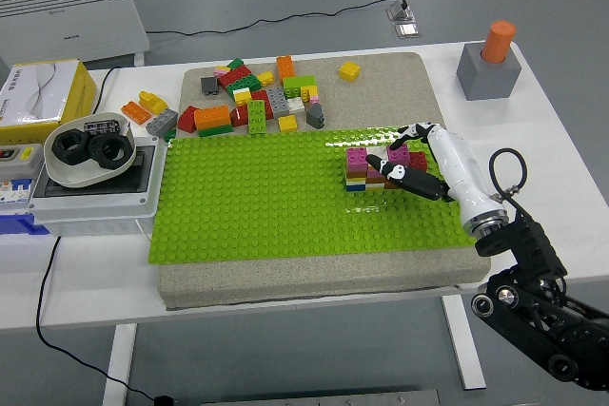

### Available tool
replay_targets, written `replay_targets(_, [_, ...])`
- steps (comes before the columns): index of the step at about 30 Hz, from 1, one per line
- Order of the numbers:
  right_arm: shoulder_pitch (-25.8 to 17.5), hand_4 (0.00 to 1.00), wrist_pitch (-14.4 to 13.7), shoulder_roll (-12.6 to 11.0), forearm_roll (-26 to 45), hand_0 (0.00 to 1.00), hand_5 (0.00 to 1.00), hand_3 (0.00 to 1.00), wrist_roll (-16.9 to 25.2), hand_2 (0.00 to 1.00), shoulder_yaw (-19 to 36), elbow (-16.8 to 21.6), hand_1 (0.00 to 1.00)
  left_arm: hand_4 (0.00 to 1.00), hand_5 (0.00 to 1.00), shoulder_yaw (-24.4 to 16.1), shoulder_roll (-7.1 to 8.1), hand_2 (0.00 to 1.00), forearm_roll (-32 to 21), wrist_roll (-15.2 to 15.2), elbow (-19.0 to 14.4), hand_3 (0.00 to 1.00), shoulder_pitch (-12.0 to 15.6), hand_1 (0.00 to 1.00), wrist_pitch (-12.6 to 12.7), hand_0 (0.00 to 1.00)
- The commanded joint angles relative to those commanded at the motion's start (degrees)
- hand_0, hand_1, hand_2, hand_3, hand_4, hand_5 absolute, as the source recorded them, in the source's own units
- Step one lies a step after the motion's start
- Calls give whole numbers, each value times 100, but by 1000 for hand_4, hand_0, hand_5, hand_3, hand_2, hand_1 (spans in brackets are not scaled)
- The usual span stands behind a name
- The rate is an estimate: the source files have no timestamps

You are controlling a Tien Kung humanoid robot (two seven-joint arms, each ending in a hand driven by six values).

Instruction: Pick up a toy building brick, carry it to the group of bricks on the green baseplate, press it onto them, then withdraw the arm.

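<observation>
1. the stacked group of bricks (pixel 381 168) stands on the green baseplate (pixel 266 206), toward its right side.
2. the right hand (pixel 404 164) lies over the stack's right end, fingers (pixel 393 175) curled against the bricks; whether it grips a brick cannot be told.
3. loose bricks (pixel 252 102) lie scattered on the beige mat (pixel 400 78) beyond the baseplate.
4. a grey block with an orange cylinder (pixel 489 59) stands at the table's (pixel 552 140) far right.
</observation>
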Motion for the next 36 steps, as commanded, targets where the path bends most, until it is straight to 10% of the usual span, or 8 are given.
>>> replay_targets(36, [346,918,150,31,-454,760,673,550,-322,830,-195,-401,794,998,998,71,13,652,-53,-52,0,829,8,552,18,698])
